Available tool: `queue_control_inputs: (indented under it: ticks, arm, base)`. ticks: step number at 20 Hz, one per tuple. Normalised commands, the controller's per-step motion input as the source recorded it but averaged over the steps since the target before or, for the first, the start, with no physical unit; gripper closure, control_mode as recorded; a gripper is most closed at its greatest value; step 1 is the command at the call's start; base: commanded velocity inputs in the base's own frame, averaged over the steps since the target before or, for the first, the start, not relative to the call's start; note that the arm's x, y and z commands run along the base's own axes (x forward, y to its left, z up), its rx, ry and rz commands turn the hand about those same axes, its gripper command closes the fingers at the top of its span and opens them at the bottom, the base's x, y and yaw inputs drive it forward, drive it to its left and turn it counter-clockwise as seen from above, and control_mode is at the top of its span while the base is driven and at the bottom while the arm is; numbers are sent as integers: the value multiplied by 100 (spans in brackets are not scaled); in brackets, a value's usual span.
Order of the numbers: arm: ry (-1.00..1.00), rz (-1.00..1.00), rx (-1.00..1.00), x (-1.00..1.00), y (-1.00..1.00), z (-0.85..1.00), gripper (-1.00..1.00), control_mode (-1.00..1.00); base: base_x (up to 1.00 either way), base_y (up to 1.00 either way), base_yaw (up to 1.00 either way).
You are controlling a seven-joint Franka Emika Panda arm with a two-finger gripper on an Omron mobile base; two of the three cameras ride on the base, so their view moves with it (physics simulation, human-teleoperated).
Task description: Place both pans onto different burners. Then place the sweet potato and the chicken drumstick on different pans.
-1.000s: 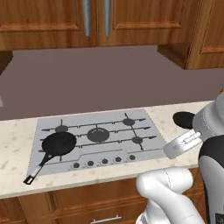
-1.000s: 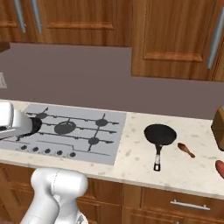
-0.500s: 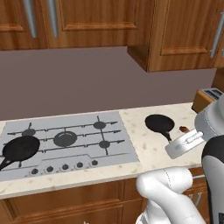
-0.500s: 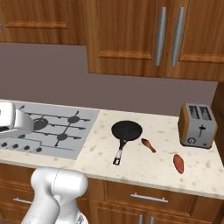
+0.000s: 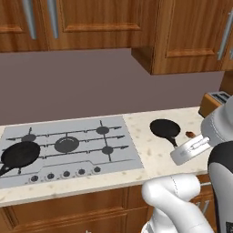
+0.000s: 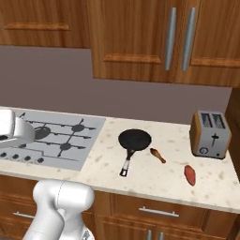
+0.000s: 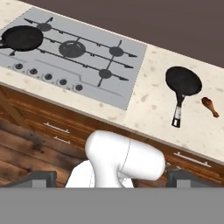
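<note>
One black pan (image 5: 20, 154) (image 7: 22, 38) sits on the front-left burner of the grey cooktop (image 5: 123, 154) (image 6: 89, 152) (image 7: 131, 57). The centre burner (image 7: 72, 49) and the two right burners (image 7: 116, 51) are bare. The second pan (image 5: 164, 129) (image 6: 134, 139) (image 7: 183, 81) lies on the counter right of the cooktop, its handle toward the front edge. Just to its right lies the brown chicken drumstick (image 6: 157, 155) (image 7: 210, 106). Further right, the orange-red sweet potato (image 6: 190, 175) rests near the counter's front. My gripper (image 7: 111, 178) hangs open and empty, high above the floor in front of the cabinets, far from everything.
A silver toaster (image 6: 211, 134) (image 5: 214, 101) stands at the counter's right end. Wooden wall cabinets (image 6: 140, 42) hang above the counter. Drawers with metal handles (image 7: 57, 129) run under the beige counter (image 6: 154, 180).
The whole picture has slid left, so the base has driven right along the counter. The second pan, drumstick, sweet potato and toaster now sit more central. Nothing on the counter moved.
</note>
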Motion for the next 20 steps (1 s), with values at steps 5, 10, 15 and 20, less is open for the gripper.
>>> queue_control_inputs:
  ticks: [5, 10, 15, 20]
  arm:
    - [0, 0, 0, 0, 0, 0, -100, 100]
    - [0, 0, 0, 0, 0, 0, -100, 100]
    - [0, 0, 1, 0, -7, -1, -100, -100]
    - [0, 0, 3, -2, -27, 0, -100, -100]
  base:
    - [-1, -46, 0]
    - [0, -54, 0]
    - [0, -36, 0]
    - [0, 0, 0]
